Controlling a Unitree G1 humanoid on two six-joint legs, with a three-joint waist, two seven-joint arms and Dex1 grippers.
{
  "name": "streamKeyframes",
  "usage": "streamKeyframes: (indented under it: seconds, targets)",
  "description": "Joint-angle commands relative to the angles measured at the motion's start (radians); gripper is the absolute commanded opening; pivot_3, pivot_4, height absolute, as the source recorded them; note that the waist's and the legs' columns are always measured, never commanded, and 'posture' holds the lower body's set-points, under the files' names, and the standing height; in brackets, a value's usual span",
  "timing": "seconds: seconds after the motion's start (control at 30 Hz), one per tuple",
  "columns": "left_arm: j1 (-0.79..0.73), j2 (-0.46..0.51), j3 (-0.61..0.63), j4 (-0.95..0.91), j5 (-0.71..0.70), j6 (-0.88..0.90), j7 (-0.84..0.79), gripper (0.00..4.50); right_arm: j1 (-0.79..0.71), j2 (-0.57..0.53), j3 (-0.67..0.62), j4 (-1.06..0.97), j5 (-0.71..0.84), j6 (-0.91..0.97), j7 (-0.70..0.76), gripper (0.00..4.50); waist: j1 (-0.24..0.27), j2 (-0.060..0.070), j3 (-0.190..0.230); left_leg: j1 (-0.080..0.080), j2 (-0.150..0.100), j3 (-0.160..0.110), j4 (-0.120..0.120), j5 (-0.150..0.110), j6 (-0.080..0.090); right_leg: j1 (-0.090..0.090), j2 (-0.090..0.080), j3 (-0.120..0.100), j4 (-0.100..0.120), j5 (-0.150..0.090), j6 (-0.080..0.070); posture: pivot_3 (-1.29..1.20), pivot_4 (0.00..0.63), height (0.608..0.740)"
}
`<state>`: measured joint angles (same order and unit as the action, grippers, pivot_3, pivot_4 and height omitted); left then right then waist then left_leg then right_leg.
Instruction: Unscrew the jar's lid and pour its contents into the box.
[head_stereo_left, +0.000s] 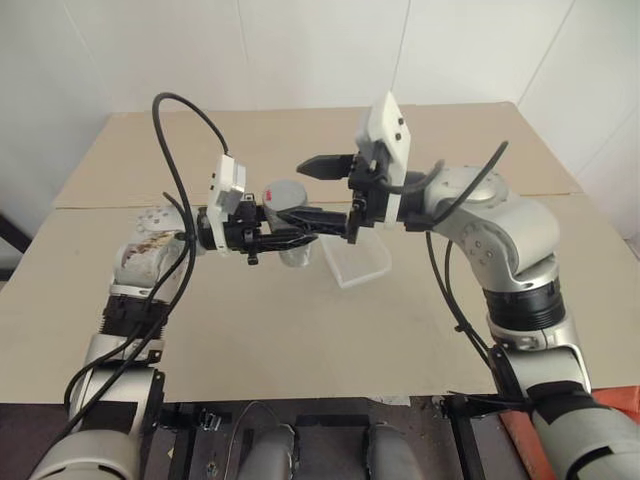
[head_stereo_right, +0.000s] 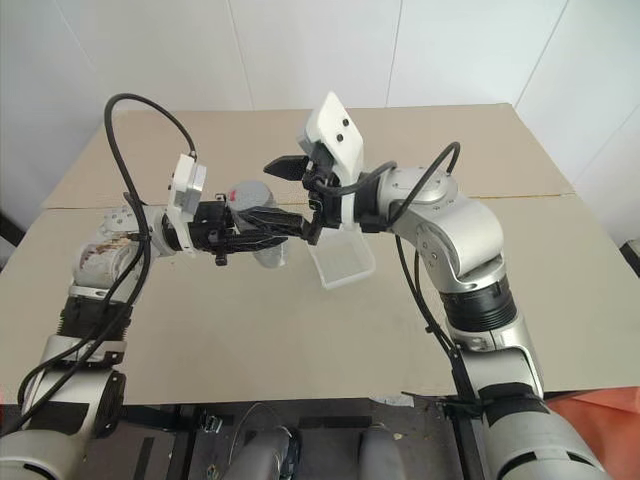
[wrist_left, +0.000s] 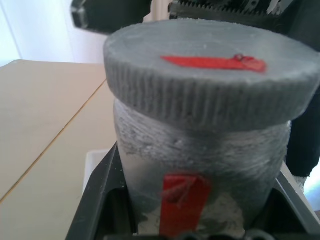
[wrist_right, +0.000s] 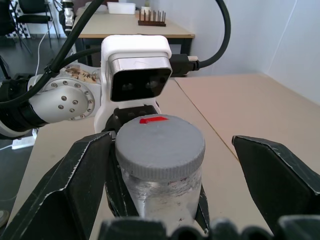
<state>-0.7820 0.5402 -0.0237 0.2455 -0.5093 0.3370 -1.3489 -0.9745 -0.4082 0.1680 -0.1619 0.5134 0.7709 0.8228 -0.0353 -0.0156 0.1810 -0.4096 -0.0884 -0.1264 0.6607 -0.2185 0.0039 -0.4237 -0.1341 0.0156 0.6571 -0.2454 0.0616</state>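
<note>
Above the tan bench (head_stereo_left: 420, 330), the left pincer (head_stereo_left: 300, 236) was clamped on the body of the jar (head_stereo_left: 287, 222), holding it upright in the air with the grey lid (wrist_right: 160, 142) still screwed on. The right pincer (head_stereo_left: 325, 190) stood spread wide, its two black fingers (wrist_right: 75, 185) set on either side of the lid without touching it. The clear box (head_stereo_left: 357, 262) lay on the bench just to the right of and below the jar. The left wrist view showed a red label strip (wrist_left: 184, 202) on the jar's side; the right wrist view showed the lid's red mark (wrist_right: 153, 119) from above.
</note>
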Motion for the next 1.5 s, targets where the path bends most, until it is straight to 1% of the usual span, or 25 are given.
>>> streamKeyframes:
  seconds: [0.03, 0.23, 0.33, 0.4, 0.47, 0.53, 0.63, 0.67, 0.77, 0.8, 0.87, 0.9, 1.03, 1.13, 1.27, 1.33, 1.4, 1.43, 1.47, 1.5]
  targets:
    - [-0.026, -0.004, 0.004, -0.009, 0.001, -0.019, -0.019, 1.93, -0.028, 0.013, -0.003, 0.004, -0.006, 0.006, -0.009, 4.50, -0.007, 0.000, 0.000, 0.000, 0.000, 0.000, 0.000, 0.000, 0.000, 0.000, 0.000, 0.000, 0.000, 0.000, 0.000, 0.00, 0.150, 0.740]
    - [-0.020, -0.005, 0.005, -0.019, 0.002, -0.020, -0.025, 1.93, -0.038, 0.021, -0.001, 0.022, -0.004, 0.001, 0.003, 4.50, -0.011, 0.000, 0.000, 0.000, 0.000, 0.000, 0.000, 0.000, 0.000, 0.000, 0.000, 0.000, 0.001, 0.000, 0.000, 0.00, 0.150, 0.740]
    - [-0.018, -0.003, 0.002, -0.021, 0.004, -0.021, -0.029, 1.93, -0.045, 0.032, -0.006, 0.032, 0.001, -0.005, 0.009, 3.95, -0.011, 0.000, 0.000, 0.000, 0.000, 0.000, 0.000, 0.000, 0.000, 0.000, 0.000, 0.000, 0.001, 0.000, 0.000, 0.00, 0.150, 0.740]
    - [-0.016, -0.001, 0.002, -0.022, 0.005, -0.022, -0.032, 1.93, -0.048, 0.037, -0.010, 0.036, 0.006, -0.009, 0.017, 3.28, -0.011, 0.000, 0.000, 0.000, 0.000, 0.000, 0.000, 0.000, 0.000, 0.000, 0.000, 0.000, 0.002, 0.000, 0.000, 0.00, 0.150, 0.740]
    - [-0.015, 0.002, 0.001, -0.023, 0.007, -0.023, -0.035, 1.93, -0.049, 0.040, -0.015, 0.038, 0.012, -0.010, 0.028, 2.76, -0.011, 0.000, 0.000, 0.000, 0.000, 0.000, 0.000, 0.000, 0.000, 0.000, 0.000, 0.000, 0.002, 0.000, 0.000, 0.00, 0.150, 0.740]
    - [-0.015, 0.005, -0.001, -0.023, 0.010, -0.028, -0.039, 1.93, -0.047, 0.037, -0.022, 0.039, 0.025, -0.017, 0.053, 2.76, -0.011, 0.000, 0.000, 0.000, 0.000, 0.000, 0.000, 0.000, 0.000, 0.000, 0.000, 0.000, 0.003, 0.000, 0.000, 0.00, 0.150, 0.740]
    - [-0.014, 0.010, -0.006, -0.027, 0.007, -0.036, -0.065, 1.93, -0.042, 0.026, -0.027, 0.046, 0.055, -0.050, 0.139, 2.76, -0.011, 0.000, 0.000, 0.000, 0.000, 0.000, 0.000, 0.000, 0.000, 0.000, 0.000, 0.000, 0.004, 0.000, 0.000, 0.00, 0.150, 0.740]
    - [-0.019, 0.014, -0.010, -0.033, 0.003, -0.044, -0.089, 1.93, -0.047, 0.023, -0.029, 0.070, 0.073, -0.069, 0.201, 2.76, -0.011, 0.000, 0.000, 0.000, 0.000, 0.000, 0.000, 0.000, 0.000, 0.000, 0.000, 0.000, 0.004, 0.000, 0.000, 0.00, 0.150, 0.740]
    - [-0.044, 0.017, -0.007, -0.067, -0.041, -0.004, -0.144, 1.93, -0.069, 0.024, -0.025, 0.191, 0.115, -0.171, 0.458, 2.76, -0.011, 0.000, 0.000, 0.000, 0.000, 0.000, 0.000, 0.000, 0.000, 0.000, 0.001, 0.000, 0.003, 0.000, 0.000, 0.00, 0.150, 0.740]
    - [-0.048, 0.018, -0.011, -0.090, -0.058, 0.012, -0.167, 1.93, -0.092, 0.032, -0.009, 0.262, 0.113, -0.214, 0.568, 2.76, -0.013, 0.000, 0.000, 0.000, 0.001, 0.000, 0.000, 0.000, 0.000, 0.000, 0.001, 0.000, 0.003, 0.000, 0.000, 0.00, 0.150, 0.740]
    - [-0.050, 0.019, -0.015, -0.122, -0.077, 0.034, -0.193, 1.93, -0.135, 0.051, 0.016, 0.375, 0.098, -0.275, 0.714, 2.76, -0.018, 0.000, 0.000, 0.000, 0.001, 0.000, 0.000, 0.000, 0.000, 0.001, 0.001, 0.000, 0.001, 0.000, 0.000, 0.00, 0.150, 0.740]
    - [-0.050, 0.018, -0.016, -0.129, -0.082, 0.040, -0.198, 1.93, -0.152, 0.061, 0.022, 0.420, 0.087, -0.299, 0.758, 2.76, -0.020, 0.000, 0.000, 0.001, 0.001, 0.000, 0.000, 0.000, 0.000, 0.001, 0.001, 0.000, 0.002, 0.000, 0.000, 0.00, 0.150, 0.740]
    - [-0.042, 0.004, -0.017, -0.188, -0.112, 0.084, -0.190, 1.93, -0.235, 0.052, 0.151, 0.548, 0.240, -0.361, 0.792, 2.76, -0.033, 0.000, 0.000, 0.002, 0.002, 0.000, 0.000, 0.000, 0.000, 0.001, 0.001, 0.000, 0.002, 0.000, 0.000, 0.00, 0.150, 0.740]
    - [-0.027, 0.000, -0.019, -0.225, -0.115, 0.095, -0.178, 1.93, -0.270, 0.063, 0.208, 0.614, 0.250, -0.441, 0.792, 2.76, -0.038, 0.000, 0.000, 0.002, 0.002, 0.000, 0.000, 0.000, 0.000, 0.000, 0.001, 0.001, 0.002, 0.000, 0.000, 0.00, 0.150, 0.740]
    - [-0.007, 0.010, -0.012, -0.242, -0.109, 0.100, -0.164, 1.93, -0.286, 0.081, 0.197, 0.678, 0.221, -0.521, 0.792, 2.76, -0.036, 0.000, 0.000, 0.002, 0.002, 0.000, 0.000, 0.000, 0.000, 0.000, 0.002, 0.001, 0.002, 0.000, 0.000, 0.00, 0.150, 0.740]
    - [0.001, 0.021, -0.008, -0.228, -0.092, 0.091, -0.153, 1.93, -0.290, 0.087, 0.156, 0.705, 0.180, -0.506, 0.787, 3.49, -0.034, 0.000, 0.000, 0.002, 0.002, 0.000, 0.000, 0.000, 0.000, 0.000, 0.002, 0.001, 0.002, 0.000, 0.000, 0.00, 0.150, 0.740]
    - [0.007, 0.028, -0.005, -0.217, -0.082, 0.086, -0.148, 1.93, -0.290, 0.092, 0.121, 0.715, 0.143, -0.497, 0.770, 3.98, -0.033, 0.000, 0.000, 0.002, 0.002, 0.000, 0.000, 0.000, 0.000, 0.000, 0.002, 0.001, 0.004, 0.000, 0.000, 0.00, 0.150, 0.740]
    - [0.014, 0.037, 0.004, -0.199, -0.074, 0.085, -0.138, 1.93, -0.270, 0.077, 0.097, 0.693, 0.129, -0.510, 0.747, 4.37, -0.032, 0.000, 0.000, 0.002, 0.002, 0.000, 0.000, 0.000, -0.001, -0.001, 0.002, 0.001, 0.005, 0.000, 0.000, 0.00, 0.150, 0.740]
    - [0.021, 0.043, 0.012, -0.183, -0.067, 0.082, -0.130, 1.93, -0.252, 0.062, 0.077, 0.668, 0.118, -0.513, 0.725, 4.48, -0.032, 0.000, 0.000, 0.002, 0.002, 0.000, 0.000, 0.000, -0.001, -0.001, 0.002, 0.001, 0.006, 0.000, 0.000, 0.00, 0.150, 0.740]
    - [0.029, 0.049, 0.025, -0.164, -0.062, 0.082, -0.115, 1.93, -0.228, 0.046, 0.056, 0.628, 0.104, -0.510, 0.690, 4.48, -0.029, 0.000, 0.000, 0.001, 0.002, 0.000, 0.000, 0.000, -0.001, -0.001, 0.002, 0.001, 0.006, 0.000, 0.000, 0.00, 0.150, 0.740]
